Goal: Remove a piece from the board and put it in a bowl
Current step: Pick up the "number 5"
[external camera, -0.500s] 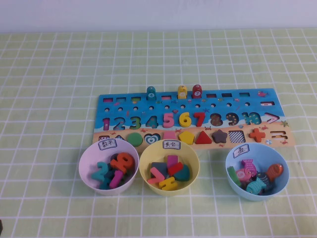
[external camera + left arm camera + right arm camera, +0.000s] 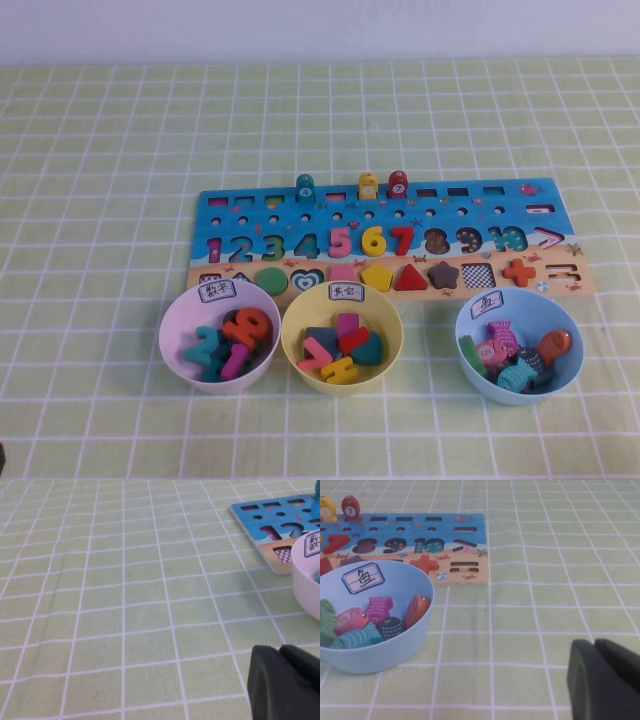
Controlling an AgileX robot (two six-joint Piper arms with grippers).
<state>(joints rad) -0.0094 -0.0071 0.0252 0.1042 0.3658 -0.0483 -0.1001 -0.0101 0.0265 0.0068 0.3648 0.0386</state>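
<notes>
Nothing changed vs half a sec ago: small chunky pink wooden numeral "5" (image 2: pixel 341 242) sits in long blue-and-sand wooden board (image 2: pixel 250 205), frame centre, so task not begun. Left gripper (image 2: pixel 280 652) and right gripper (image 2: pixel 594 645) are parked low over tabletop (image 2: pixel 100 150); jaws look closed, empty. Pale lilac-pink plastic bowl (image 2: pixel 172 325), lower left, holds several numerals; yellow bowl (image 2: pixel 390 330) shapes; light blue bowl (image 2: pixel 467 318) fish.

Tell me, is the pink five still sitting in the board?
Yes. The pink 5 sits in the board, between 4 and 6. Both grippers are parked off to the sides.
</notes>
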